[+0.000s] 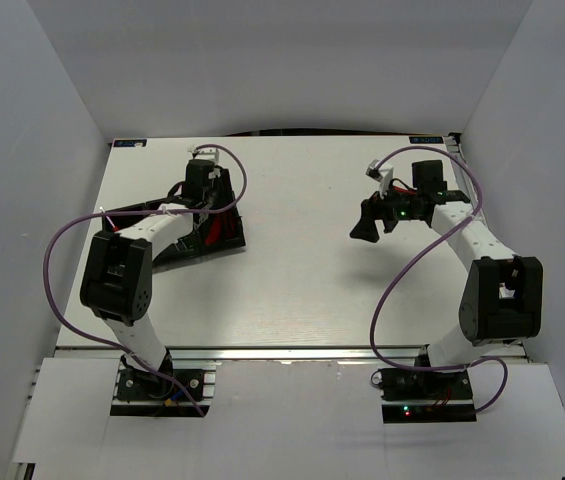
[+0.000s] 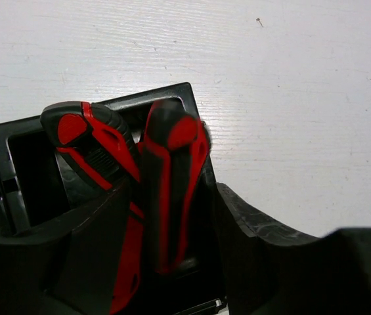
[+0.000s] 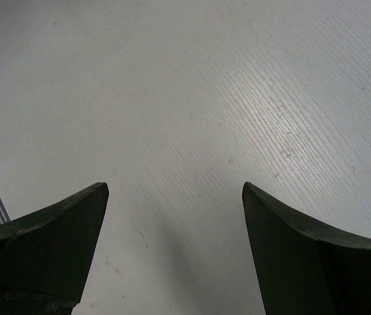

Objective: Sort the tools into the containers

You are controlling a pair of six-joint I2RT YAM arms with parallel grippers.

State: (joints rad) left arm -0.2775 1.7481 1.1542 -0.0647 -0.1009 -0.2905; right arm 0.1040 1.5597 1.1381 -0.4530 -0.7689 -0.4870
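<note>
White wood-grain table [image 1: 302, 280]; black compartment tray [image 1: 234, 243] lies on left half, toward far edge.

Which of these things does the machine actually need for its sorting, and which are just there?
For the job:
black tray
upright cutter and leaning cutter, both red-and-black, in the tray
left pincer, around the upright cutter
right pincer, open over the table

Just there:
purple cables
white walls

Lab: white-walled robot enclosure [image 1: 22, 150]
</note>
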